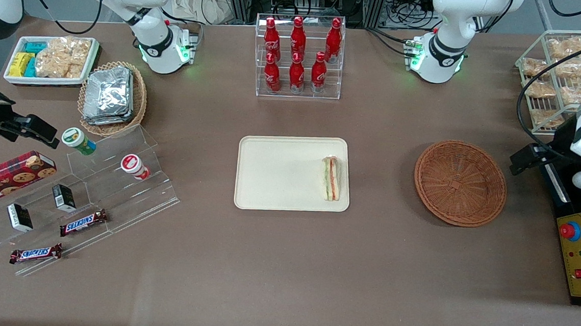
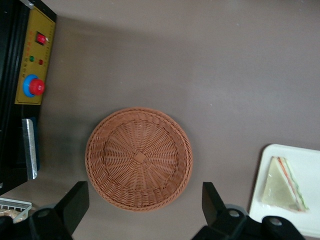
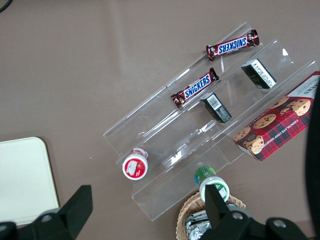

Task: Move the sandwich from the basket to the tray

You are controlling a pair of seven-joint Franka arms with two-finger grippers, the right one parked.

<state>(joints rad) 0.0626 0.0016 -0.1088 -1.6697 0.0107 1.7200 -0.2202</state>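
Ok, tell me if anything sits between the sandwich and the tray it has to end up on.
Nothing visible does. The sandwich already lies on the tray, at the edge nearest the basket, which holds nothing. The gripper hovers above the basket with jaws open and nothing between them.

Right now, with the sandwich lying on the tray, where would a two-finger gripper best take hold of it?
Probably from straight above, fingers across the sandwich's narrow width, on its two flat bread faces near mid-length. It sits edge-up on the tray, beside the rim nearest the empty basket. The gripper is open above that basket.
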